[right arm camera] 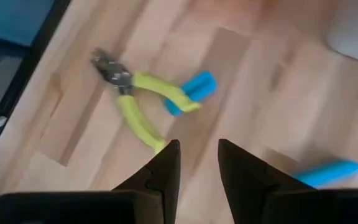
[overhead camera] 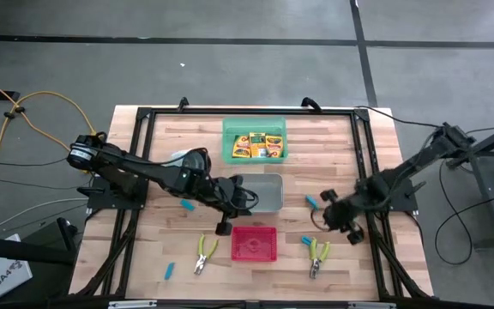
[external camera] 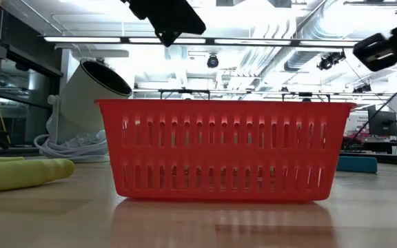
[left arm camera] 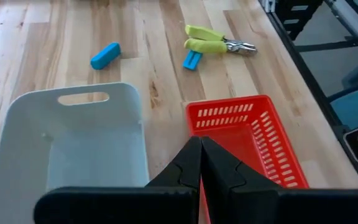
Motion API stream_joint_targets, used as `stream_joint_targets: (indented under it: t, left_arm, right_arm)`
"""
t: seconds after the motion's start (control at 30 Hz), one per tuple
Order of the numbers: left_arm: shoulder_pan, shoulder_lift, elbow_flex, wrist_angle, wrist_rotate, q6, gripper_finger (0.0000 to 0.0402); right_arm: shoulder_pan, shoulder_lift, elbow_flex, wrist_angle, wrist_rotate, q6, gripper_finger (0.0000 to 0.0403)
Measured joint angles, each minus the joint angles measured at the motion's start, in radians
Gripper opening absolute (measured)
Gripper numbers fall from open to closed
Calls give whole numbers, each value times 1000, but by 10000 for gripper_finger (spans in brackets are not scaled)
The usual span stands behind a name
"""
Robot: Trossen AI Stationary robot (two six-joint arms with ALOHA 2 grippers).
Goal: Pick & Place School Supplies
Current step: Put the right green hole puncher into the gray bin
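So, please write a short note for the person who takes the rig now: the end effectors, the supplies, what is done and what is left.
Left end effector: shut, empty, between the grey tray and the red tray.
Right end effector: open, empty, above the right pliers.
Done: crayon boxes lie in the green tray.
Left: both pliers, the other at, and the blue pieces on the table; grey and red trays look empty.

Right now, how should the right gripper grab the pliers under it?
Grab the pliers from above, at the joint where the two yellow-green handles meet. They lie flat with handles spread, so that neck is the narrowest part. The open right gripper hangs beside them; a blue piece touches one handle.
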Motion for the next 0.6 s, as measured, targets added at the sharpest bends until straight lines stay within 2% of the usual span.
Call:
stream_joint_targets:
  t: [0.33, 0.6]
  left_arm:
    - [-40, 0, 0, 65, -4, -3, 1]
    - [-43, 0, 0, 86, -4, -47, 1]
  right_arm:
    - [148, 221, 0, 55, 1, -26, 110]
    - [203, 298, 0, 97, 6, -59, 119]
